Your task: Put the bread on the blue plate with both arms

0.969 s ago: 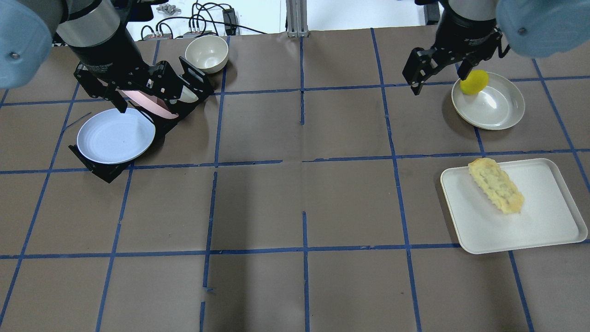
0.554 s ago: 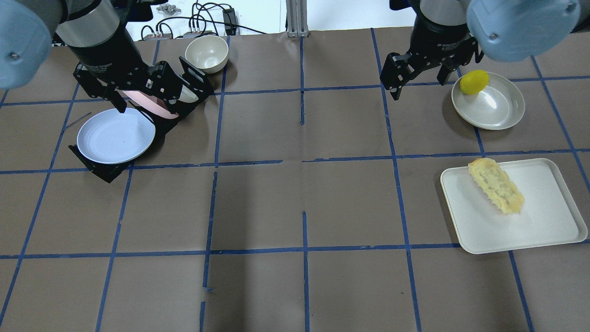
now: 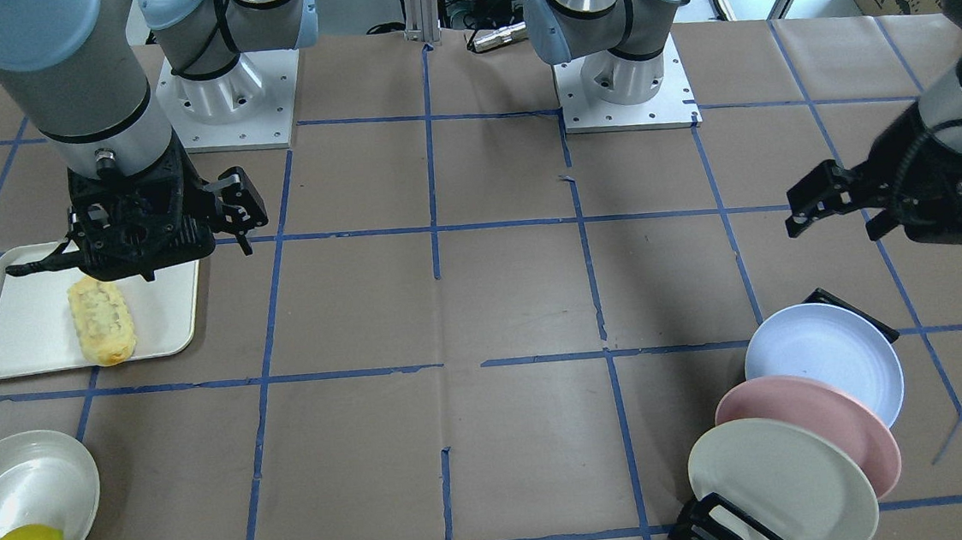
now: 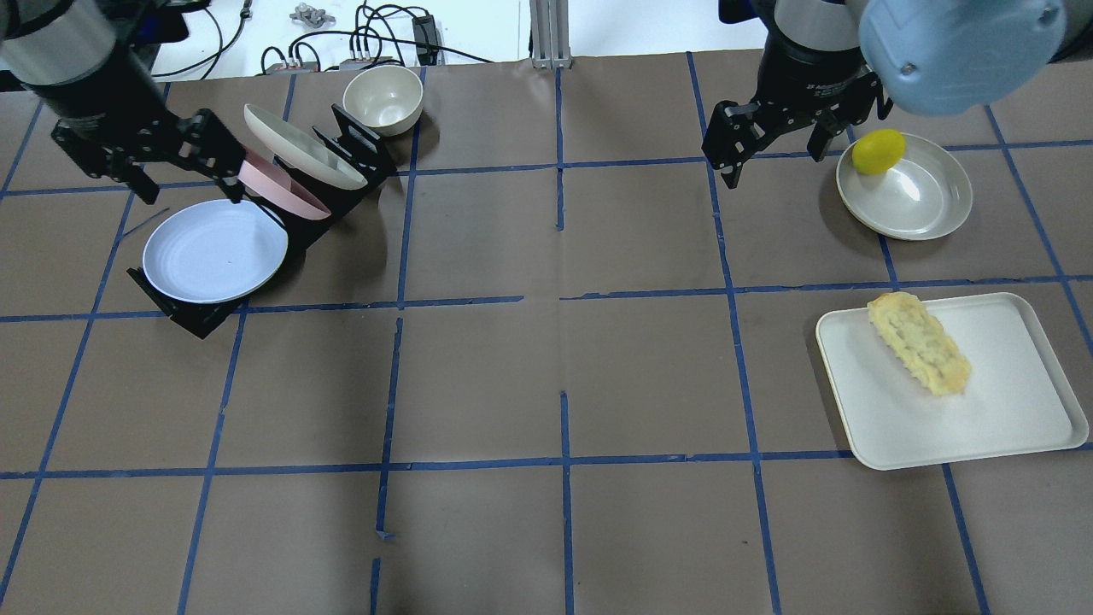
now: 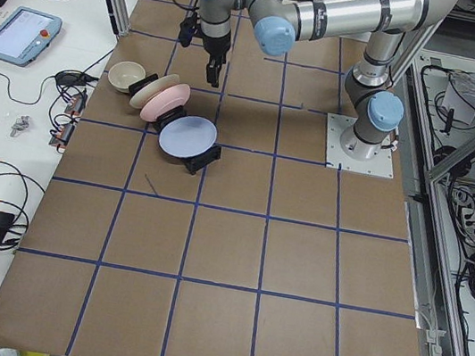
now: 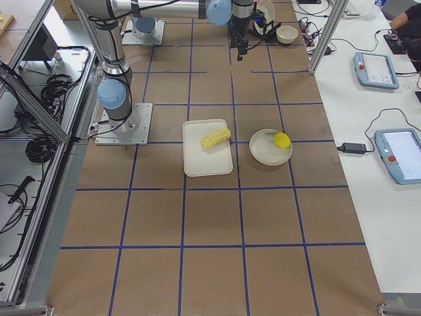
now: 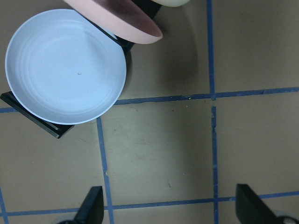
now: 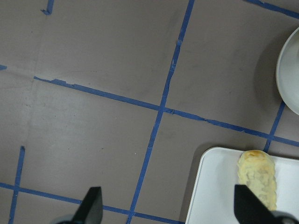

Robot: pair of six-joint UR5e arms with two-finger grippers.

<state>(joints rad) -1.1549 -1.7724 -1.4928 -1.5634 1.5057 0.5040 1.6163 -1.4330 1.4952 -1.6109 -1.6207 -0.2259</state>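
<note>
The bread (image 4: pixel 920 355) is shown lying slantwise on a white tray (image 4: pixel 1008 427) at the right of the desk. The blue plate (image 4: pixel 213 251) is propped in the end slot of a black rack (image 4: pixel 192 320) at the far left, well apart from it. This separation is judged to be why one arm is assigned to each item. The jaws of the left arm (image 4: pixel 68 51) are held wide and empty beside the plate. Those of the right arm (image 4: pixel 939 43) are likewise spread, holding nothing, near the lemon (image 4: pixel 879 151) and short of the bread.

Three plates (image 4: pixel 213 250) (image 4: pixel 277 188) (image 4: pixel 303 156), two bowls (image 4: pixel 382 98) (image 4: pixel 918 201), one tray (image 4: pixel 1008 401), one bread (image 4: pixel 920 343), one lemon (image 4: pixel 879 151)
</note>
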